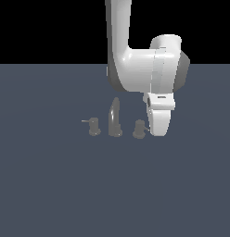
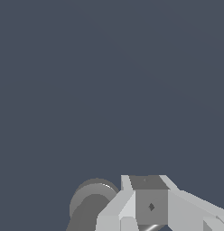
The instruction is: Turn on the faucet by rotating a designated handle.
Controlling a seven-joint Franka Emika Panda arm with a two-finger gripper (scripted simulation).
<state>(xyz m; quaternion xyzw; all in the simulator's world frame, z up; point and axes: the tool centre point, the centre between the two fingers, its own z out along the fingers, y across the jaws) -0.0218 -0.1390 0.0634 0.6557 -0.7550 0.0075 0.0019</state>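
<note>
My gripper (image 1: 157, 132) is down at floor (image 1: 52, 185) level, right against the handle (image 1: 139, 128) on the exterior view's right side of the faucet (image 1: 115, 118). Lever rod mostly hidden behind my hand. Can't tell if fingers are apart or clenched. Wrist view shows the handle (image 2: 89, 203) top just beside a finger (image 2: 150, 203). Twin knob (image 1: 93, 126) untouched, well apart.

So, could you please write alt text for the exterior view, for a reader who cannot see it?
A white robot arm reaches down so its hand sits right beside the handle, on the exterior view's right of a small grey faucet on a dark blue-grey floor. A tall curved spout stands in the middle, with a twin knob on the other side.
</note>
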